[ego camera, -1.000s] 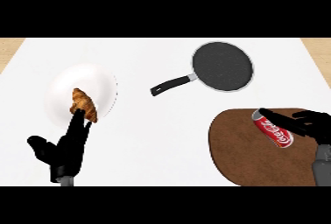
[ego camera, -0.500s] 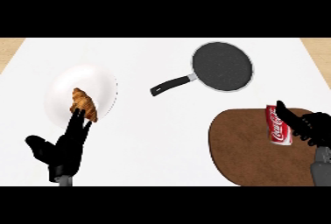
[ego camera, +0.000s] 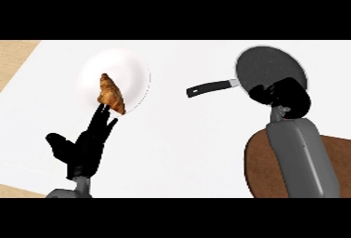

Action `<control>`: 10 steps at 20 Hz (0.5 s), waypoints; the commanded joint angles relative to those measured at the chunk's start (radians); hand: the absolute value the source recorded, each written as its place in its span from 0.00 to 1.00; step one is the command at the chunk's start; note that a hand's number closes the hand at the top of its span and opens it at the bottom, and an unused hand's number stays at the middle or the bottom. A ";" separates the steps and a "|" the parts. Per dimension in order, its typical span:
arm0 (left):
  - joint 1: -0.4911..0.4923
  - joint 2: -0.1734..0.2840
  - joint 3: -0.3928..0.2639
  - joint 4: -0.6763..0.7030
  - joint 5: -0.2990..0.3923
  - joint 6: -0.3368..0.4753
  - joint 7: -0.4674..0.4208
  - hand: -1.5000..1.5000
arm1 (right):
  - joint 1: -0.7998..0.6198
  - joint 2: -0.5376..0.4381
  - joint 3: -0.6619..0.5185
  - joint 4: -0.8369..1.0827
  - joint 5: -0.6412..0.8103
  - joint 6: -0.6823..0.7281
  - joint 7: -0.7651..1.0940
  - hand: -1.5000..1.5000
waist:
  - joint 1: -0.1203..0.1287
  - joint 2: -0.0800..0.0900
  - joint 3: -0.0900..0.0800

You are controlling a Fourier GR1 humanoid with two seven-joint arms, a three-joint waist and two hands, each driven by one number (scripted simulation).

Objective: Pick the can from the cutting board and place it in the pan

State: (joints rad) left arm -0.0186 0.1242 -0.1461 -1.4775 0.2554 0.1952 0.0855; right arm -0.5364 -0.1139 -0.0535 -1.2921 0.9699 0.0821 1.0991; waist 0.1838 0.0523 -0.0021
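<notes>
The black pan (ego camera: 269,62) lies at the far right, its handle (ego camera: 211,87) pointing left. My right hand (ego camera: 286,95) hovers over the pan's near rim with its fingers curled. The can does not show; the curled hand hides it. The brown cutting board (ego camera: 259,168) lies at the near right, partly under my right forearm, and no can shows on it. My left hand (ego camera: 85,148) rests open at the near left, fingers up, its tips just below the plate.
A white plate (ego camera: 123,69) with a croissant (ego camera: 109,95) sits at the far left. The white counter's wooden edge (ego camera: 15,56) shows at the far left.
My right hand has lifted off the cutting board with the can and moved up and left over the pan's near rim. The can has gone out of sight. The left hand stays put.
</notes>
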 commanded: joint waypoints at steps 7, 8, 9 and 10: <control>-0.025 -0.012 -0.050 0.038 -0.019 -0.015 0.036 0.50 | -0.348 -0.040 0.011 0.244 0.374 -0.085 0.246 1.00 | 0.059 0.016 -0.011; -0.035 -0.003 -0.047 0.030 -0.024 -0.014 0.042 0.50 | -0.379 -0.050 0.012 0.254 0.419 -0.087 0.268 1.00 | 0.055 0.008 -0.011; -0.035 -0.009 -0.046 0.037 -0.021 -0.010 0.044 0.50 | -0.402 -0.060 0.009 0.280 0.452 -0.080 0.274 1.00 | 0.055 0.013 -0.011; -0.038 -0.012 -0.045 0.039 -0.020 -0.008 0.045 0.50 | -0.436 -0.054 0.007 0.291 0.484 -0.082 0.290 1.00 | 0.058 0.011 -0.011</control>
State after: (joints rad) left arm -0.0596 0.1157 -0.1828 -1.4643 0.2382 0.1842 0.1086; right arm -0.8561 -0.1552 -0.0532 -1.0661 1.3253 0.0283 1.1699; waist 0.2363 0.0626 -0.0091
